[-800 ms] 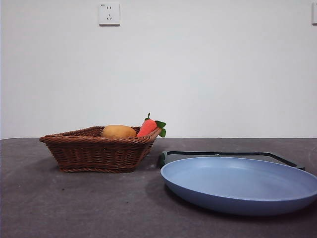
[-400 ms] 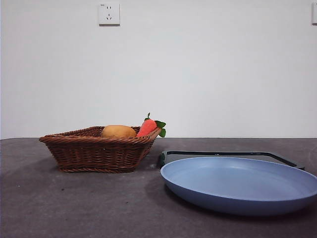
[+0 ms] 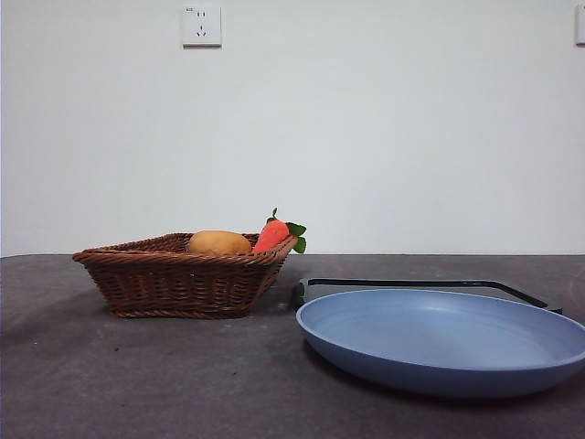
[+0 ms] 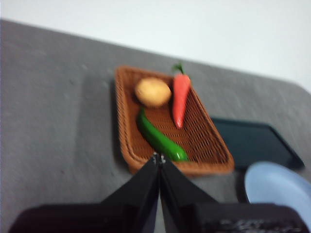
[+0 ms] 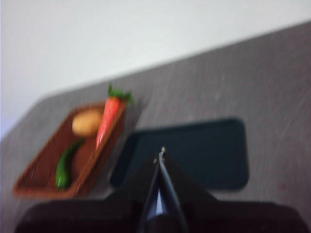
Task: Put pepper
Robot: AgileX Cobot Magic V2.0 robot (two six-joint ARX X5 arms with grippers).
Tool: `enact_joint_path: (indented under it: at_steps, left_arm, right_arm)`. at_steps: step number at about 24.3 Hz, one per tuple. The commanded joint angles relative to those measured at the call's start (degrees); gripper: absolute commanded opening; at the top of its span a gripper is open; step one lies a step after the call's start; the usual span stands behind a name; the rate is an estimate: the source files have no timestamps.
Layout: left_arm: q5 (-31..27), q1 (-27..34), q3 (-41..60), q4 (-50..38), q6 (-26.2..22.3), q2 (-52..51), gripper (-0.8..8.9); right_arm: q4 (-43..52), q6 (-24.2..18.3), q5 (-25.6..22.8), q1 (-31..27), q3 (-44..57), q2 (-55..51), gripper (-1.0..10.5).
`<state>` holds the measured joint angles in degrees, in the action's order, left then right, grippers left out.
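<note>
while both grippers hang above the counter (image 3: 137,375), the pepper (image 4: 159,138) lies in the wicker basket (image 4: 127,145).
left gripper (image 4: 159,160) and right gripper (image 5: 161,154) have jaws closed, empty; no writing legible.

Bkgd: plain white wall (image 3: 384,137) behind my table (image 3: 137,375), dark grey matte top. Wall socket (image 3: 202,26) high up, 2nd fitting (image 3: 580,23) at edge. Light even.

Nothing has changed since the earlier front views: no object has shifted, and no arm has entered.
</note>
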<state>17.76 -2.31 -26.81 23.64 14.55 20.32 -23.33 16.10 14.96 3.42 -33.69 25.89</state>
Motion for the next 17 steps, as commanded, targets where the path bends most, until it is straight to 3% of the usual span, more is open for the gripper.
enact_joint_path:
  at_steps: [1, 9, 13, 15, 16, 17]
  left_arm:
    - [3.08, 0.15, -2.58, 2.45, -4.2, 2.58, 0.06]
    - [10.38, 0.15, -7.96, 10.78, -10.19, 8.87, 0.06]
    - [11.13, 0.15, -8.15, 11.06, -10.27, 9.64, 0.32]
    - [11.1, 0.15, -8.15, 10.88, -10.03, 9.64, 2.09]
    - [11.13, 0.15, -8.15, 10.73, -10.05, 9.64, 3.25]
    - [11.13, 0.15, -8.15, 10.73, -10.05, 9.64, 3.59]
  right_arm:
    - [-8.35, -6.16, 2.08, 0.15, -6.14, 4.57, 0.1]
    - [-27.26, -16.5, 4.57, 0.48, -15.72, 13.84, 0.1]
    - [-27.91, -17.03, 4.59, 0.48, -15.87, 14.62, 0.2]
    - [-27.91, -16.98, 4.55, 0.46, -15.87, 14.62, 1.4]
    - [-27.91, -16.61, 4.52, 0.46, -15.87, 14.62, 2.5]
    - [-27.93, -16.24, 4.55, 0.46, -15.87, 14.62, 3.0]
